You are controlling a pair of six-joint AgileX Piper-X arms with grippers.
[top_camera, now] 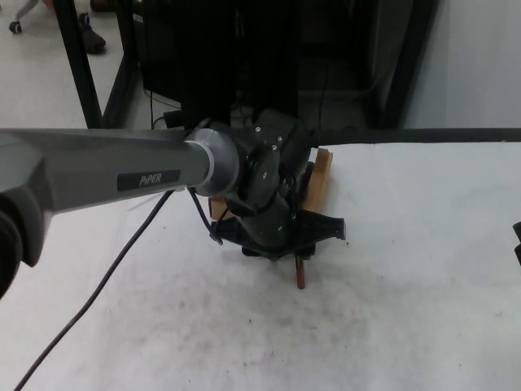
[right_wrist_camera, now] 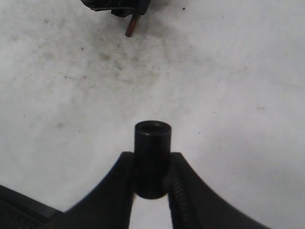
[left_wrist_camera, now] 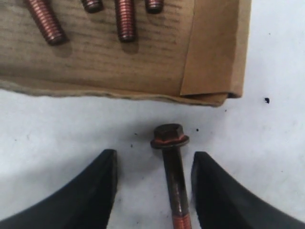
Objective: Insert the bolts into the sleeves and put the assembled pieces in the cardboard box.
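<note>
bolt [left_wrist_camera: 174, 181] lying flat, between parted left gripper [left_wrist_camera: 153, 153]

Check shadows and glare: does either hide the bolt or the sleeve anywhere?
High view: the left arm itself, not shadow, covers most of the bolt; its tip shows. Left wrist view: even light, a faint shadow beside the bolt, no glare. Right wrist view: the sleeve in the right gripper is dark all over, its bore in shadow.

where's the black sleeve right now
In the right wrist view the sleeve is clamped in the right hand, above the white bench, apart from the bolt.
</note>
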